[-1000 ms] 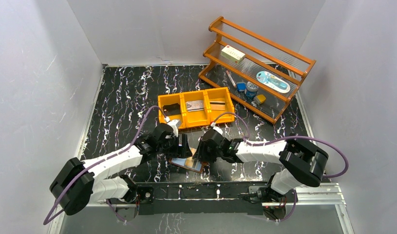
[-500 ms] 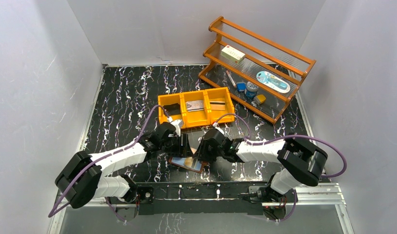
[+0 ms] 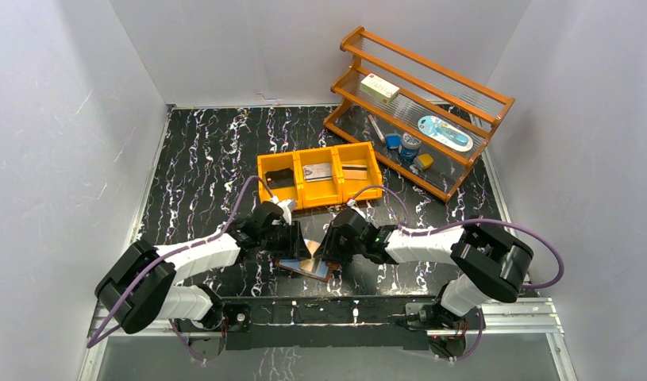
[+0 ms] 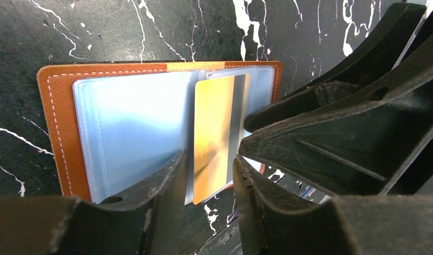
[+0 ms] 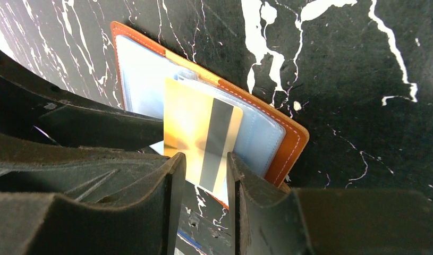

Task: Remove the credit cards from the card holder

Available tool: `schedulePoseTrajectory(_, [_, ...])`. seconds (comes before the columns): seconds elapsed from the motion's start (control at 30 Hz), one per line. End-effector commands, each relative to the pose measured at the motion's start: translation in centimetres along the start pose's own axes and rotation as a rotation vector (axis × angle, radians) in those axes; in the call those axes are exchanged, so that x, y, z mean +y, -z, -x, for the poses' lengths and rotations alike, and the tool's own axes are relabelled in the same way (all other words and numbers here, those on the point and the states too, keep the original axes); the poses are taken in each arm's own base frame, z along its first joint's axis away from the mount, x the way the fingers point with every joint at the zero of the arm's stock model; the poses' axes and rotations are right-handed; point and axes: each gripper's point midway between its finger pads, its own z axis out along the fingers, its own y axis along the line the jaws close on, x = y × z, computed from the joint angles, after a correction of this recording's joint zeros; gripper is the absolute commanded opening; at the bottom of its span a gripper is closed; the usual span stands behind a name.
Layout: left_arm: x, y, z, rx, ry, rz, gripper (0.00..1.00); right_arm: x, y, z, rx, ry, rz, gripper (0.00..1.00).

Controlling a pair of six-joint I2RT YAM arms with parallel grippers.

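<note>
The card holder [image 3: 302,267], brown leather with pale blue sleeves, lies open on the table between my two grippers. Its leather border [image 4: 59,122] shows in the left wrist view and its corner [image 5: 291,143] in the right wrist view. One of the credit cards [image 3: 310,252], gold-silver with a dark stripe, stands tilted up out of the right-hand sleeve. My left gripper [image 4: 209,162] is open, one finger on each side of that card [image 4: 214,127], with gaps showing. My right gripper [image 5: 205,162] is open too, facing the card [image 5: 195,127] from the other side.
An orange three-compartment bin [image 3: 261,179] sits just behind the grippers, with cards in its compartments. A wooden shelf [image 3: 431,79] with small items stands at the back right. White walls close in left, right and back. A metal rail [image 3: 344,306] runs along the near edge.
My left gripper has slid a little to the left and toward the front, and its jaws have narrowed around the card. The right gripper has barely moved.
</note>
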Motion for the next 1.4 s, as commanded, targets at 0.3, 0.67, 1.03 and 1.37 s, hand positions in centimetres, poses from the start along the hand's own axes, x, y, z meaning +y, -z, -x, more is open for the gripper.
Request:
schedulePoseTrajectory(0.3, [-1.0, -0.1, -1.0, 0.075, 0.118, -0.230, 0.14, -3.1, -0.6, -0.5, 0.013, 0.005, -0.100, 0.43])
schedulePoseTrajectory(0.67, [0.1, 0.7, -0.1, 0.024, 0.112, -0.156, 0.03, -3.1, -0.7, -0.3, 0.010, 0.004, -0.106, 0.43])
schedulePoseTrajectory(1.03, [0.1, 1.3, 0.3, 0.014, 0.079, -0.135, 0.09, -3.3, -0.7, -0.2, 0.007, 0.014, -0.122, 0.35])
schedulePoseTrajectory(1.37, [-1.5, 1.6, 0.2, 0.033, 0.054, -0.229, 0.09, -3.3, -0.8, 0.1, 0.003, 0.030, -0.142, 0.30])
